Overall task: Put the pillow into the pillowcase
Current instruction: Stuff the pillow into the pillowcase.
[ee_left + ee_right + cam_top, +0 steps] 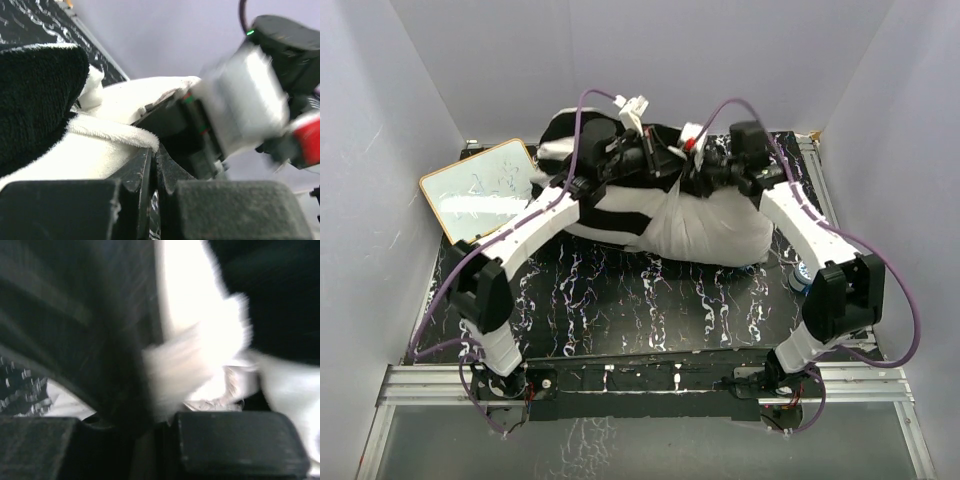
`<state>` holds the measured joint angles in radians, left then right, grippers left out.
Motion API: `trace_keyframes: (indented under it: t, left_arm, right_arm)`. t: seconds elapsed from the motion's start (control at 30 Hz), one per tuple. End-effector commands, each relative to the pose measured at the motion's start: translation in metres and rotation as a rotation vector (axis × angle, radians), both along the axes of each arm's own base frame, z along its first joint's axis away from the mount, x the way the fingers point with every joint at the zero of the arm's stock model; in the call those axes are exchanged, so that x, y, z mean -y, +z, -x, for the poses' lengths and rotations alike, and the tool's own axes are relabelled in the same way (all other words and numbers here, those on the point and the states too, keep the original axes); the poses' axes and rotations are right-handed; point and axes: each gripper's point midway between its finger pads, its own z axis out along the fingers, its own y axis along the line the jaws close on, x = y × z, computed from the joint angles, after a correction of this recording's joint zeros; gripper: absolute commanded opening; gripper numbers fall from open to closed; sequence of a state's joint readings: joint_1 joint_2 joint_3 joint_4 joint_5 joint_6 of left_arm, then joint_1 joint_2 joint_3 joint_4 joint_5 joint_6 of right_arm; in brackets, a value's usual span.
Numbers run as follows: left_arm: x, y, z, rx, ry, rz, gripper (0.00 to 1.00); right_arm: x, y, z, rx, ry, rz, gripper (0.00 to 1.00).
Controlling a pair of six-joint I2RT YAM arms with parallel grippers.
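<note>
Pillow lies across the far half of the table, its bare white end at about 2 o'clock from the table's centre. Its other end, toward 11 o'clock, sits under the striped pillowcase.

Left gripper reaches over the case at 12 o'clock. In its wrist view the fingers are pressed together, pinching a fuzzy white edge of the case, with a black stripe bulging at 9 o'clock of them.

Right gripper meets the cloth just beside the left one, at the line where the case ends and bare pillow begins. Its own wrist view is smeared by motion. A white tuft runs down toward the fingers, which look drawn close, but whether they grip it I cannot tell.

From above, both sets of fingertips are buried among wrists, cables and folds, so the mouth of the case cannot be made out, nor how much pillow is inside. A whiteboard lies at 10 o'clock, right beside the cloth. A small blue object at 4 o'clock is mostly hidden behind the right arm.
</note>
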<state>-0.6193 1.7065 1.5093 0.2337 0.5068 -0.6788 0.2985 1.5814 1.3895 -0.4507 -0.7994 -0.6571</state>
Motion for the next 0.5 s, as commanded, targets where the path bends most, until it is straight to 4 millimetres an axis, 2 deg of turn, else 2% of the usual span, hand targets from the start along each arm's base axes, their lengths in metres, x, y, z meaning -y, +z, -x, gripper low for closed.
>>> trace_keyframes:
  t: [0.0,0.07,0.1,0.13,0.2,0.27,0.37,0.4,0.43,0.47]
  left_arm:
    - [0.048,0.079,0.041,0.121,-0.246,0.170,0.00]
    - [0.054,0.085,0.038,0.133,-0.254,0.198,0.00]
    - [0.056,0.087,0.037,0.134,-0.258,0.210,0.00]
    - [0.058,0.085,0.035,0.131,-0.259,0.218,0.00]
    - [0.062,0.075,0.032,0.118,-0.259,0.214,0.00]
    - [0.061,0.051,0.029,0.093,-0.244,0.184,0.00]
    - [0.053,-0.010,0.032,0.028,-0.202,0.092,0.00]
    - [0.048,-0.040,0.039,-0.017,-0.194,0.060,0.00]
    - [0.039,-0.083,0.051,-0.085,-0.185,0.000,0.00]
    - [0.033,-0.105,0.063,-0.108,-0.175,-0.035,0.00]
  right_arm:
    - [0.000,0.182,-0.037,0.128,-0.046,-0.427,0.08]
    - [0.022,0.215,-0.049,0.146,-0.088,-0.492,0.08]
    - [0.028,0.222,-0.050,0.146,-0.095,-0.509,0.08]
    - [0.029,0.219,-0.048,0.138,-0.085,-0.512,0.08]
    - [0.019,0.194,-0.036,0.091,-0.047,-0.509,0.08]
    - [0.001,0.139,-0.020,0.045,-0.008,-0.465,0.08]
    - [-0.013,0.029,0.013,0.046,0.057,-0.309,0.08]
    - [-0.010,-0.005,0.026,0.021,0.073,-0.273,0.08]
    - [-0.008,-0.030,0.039,0.000,0.103,-0.243,0.08]
    - [-0.004,-0.054,0.055,-0.043,0.136,-0.202,0.08]
